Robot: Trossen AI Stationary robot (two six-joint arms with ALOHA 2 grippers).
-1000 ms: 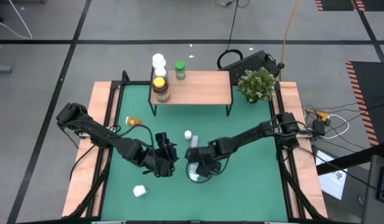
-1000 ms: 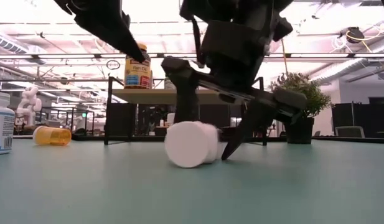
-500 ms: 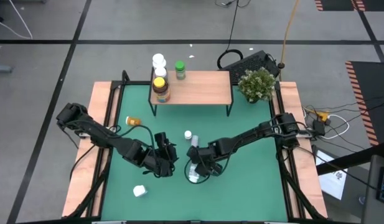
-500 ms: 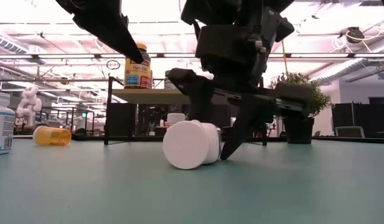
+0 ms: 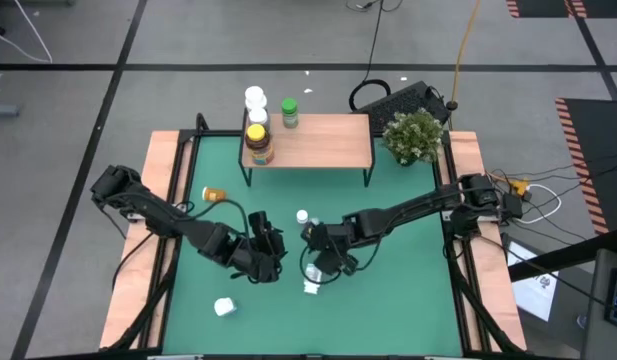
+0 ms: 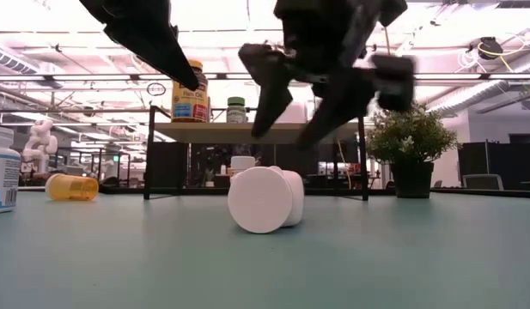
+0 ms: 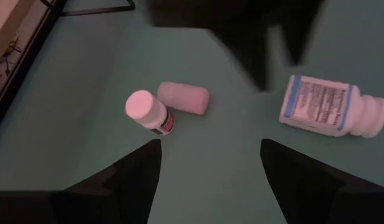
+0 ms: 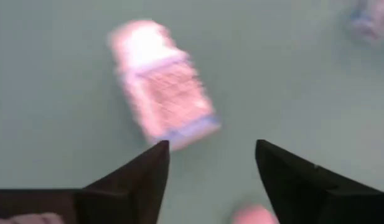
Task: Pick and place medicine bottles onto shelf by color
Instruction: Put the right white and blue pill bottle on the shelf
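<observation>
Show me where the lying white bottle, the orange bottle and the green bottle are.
Lying white bottle [image 6: 260, 200]: low view, on its round end facing the camera.
Orange bottle [image 6: 73, 188]: low view, on its side wall.
Green bottle [image 5: 288, 112]: high view, on its body below the cap.

Below my matt black fingers [image 8: 135, 180] lies a smooth white plastic bottle [image 6: 265, 199] with a paper label, on the matt green table top [image 5: 408, 290].
</observation>
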